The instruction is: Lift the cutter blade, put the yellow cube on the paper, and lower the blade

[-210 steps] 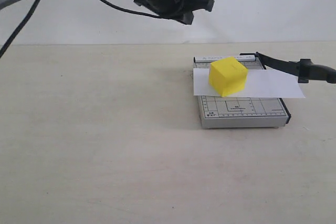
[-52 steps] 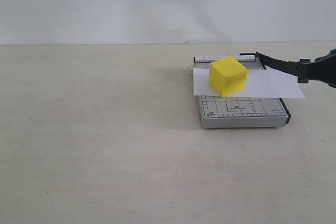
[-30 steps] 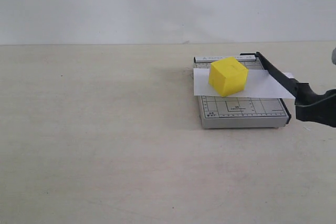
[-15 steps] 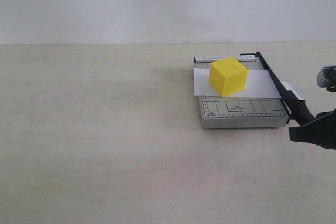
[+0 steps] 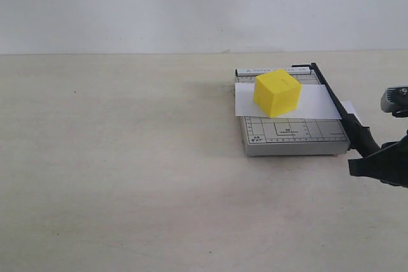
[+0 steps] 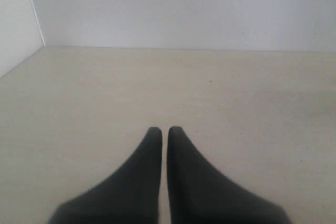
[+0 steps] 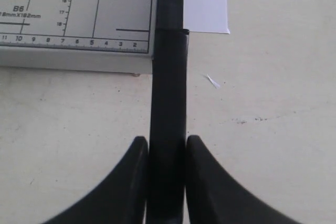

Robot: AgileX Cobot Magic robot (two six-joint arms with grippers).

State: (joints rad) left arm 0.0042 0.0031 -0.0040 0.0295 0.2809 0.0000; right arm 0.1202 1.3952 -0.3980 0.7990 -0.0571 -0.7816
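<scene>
Exterior view gives you one yellow cube sitting on one sheet of paper across the far half of the single grey trimmer base. It is well left of the cutter blade, which lies flat along the base's right edge, over the paper. Your right gripper is clamped on the blade's black handle, just off the base's near right corner. You can read "B6" and "182mm" on the grid. Your left gripper is closed on nothing, above the bare table.
</scene>
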